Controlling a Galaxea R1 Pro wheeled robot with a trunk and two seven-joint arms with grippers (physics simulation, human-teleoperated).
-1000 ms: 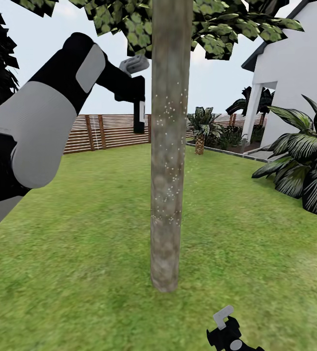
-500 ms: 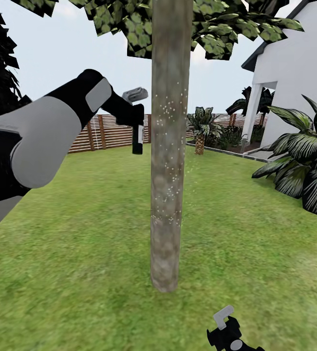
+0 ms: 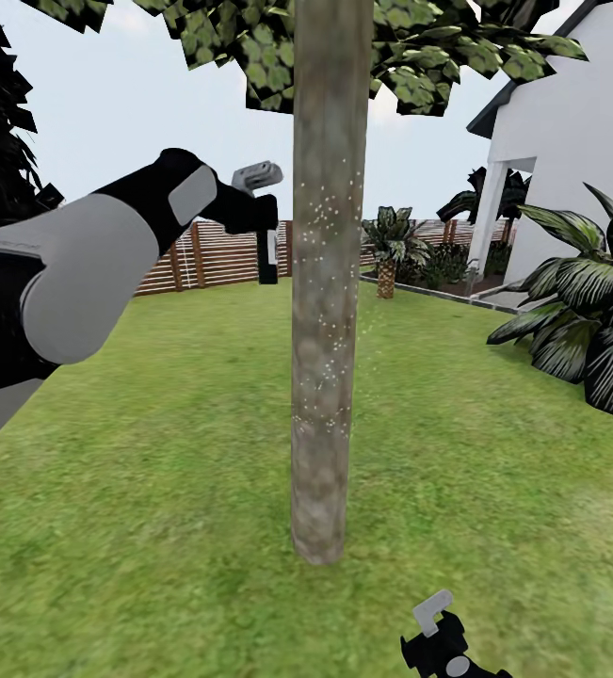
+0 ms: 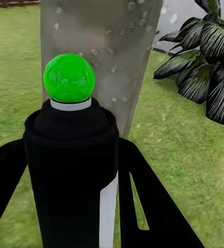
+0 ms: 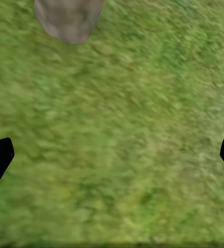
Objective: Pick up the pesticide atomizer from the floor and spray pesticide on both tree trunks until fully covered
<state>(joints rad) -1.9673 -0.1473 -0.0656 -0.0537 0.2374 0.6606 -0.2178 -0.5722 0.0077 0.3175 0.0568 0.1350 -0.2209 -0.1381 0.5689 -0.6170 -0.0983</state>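
One tree trunk (image 3: pixel 328 282), one pesticide atomizer (image 3: pixel 267 247), clamped in your left gripper (image 3: pixel 261 209).

Your atomizer is a dark cylinder with a pale strip and a round green dot (image 4: pixel 69 77) on top, held upright just left of the straight, mottled grey-brown column, which is dotted with white pesticide (image 3: pixel 330 282) specks. Your right gripper (image 3: pixel 435 626) hangs low over the grass lawn (image 3: pixel 155 452), fingers spread wide apart, holding nothing.

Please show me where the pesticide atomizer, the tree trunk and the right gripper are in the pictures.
pesticide atomizer (image 4: pixel 70 170): left wrist view, on its dark body below the green dot.
tree trunk (image 3: pixel 325 311): head view, on the speckled middle of the bark.
right gripper (image 3: pixel 435 617): head view, by its pale fingertip at the lower edge.
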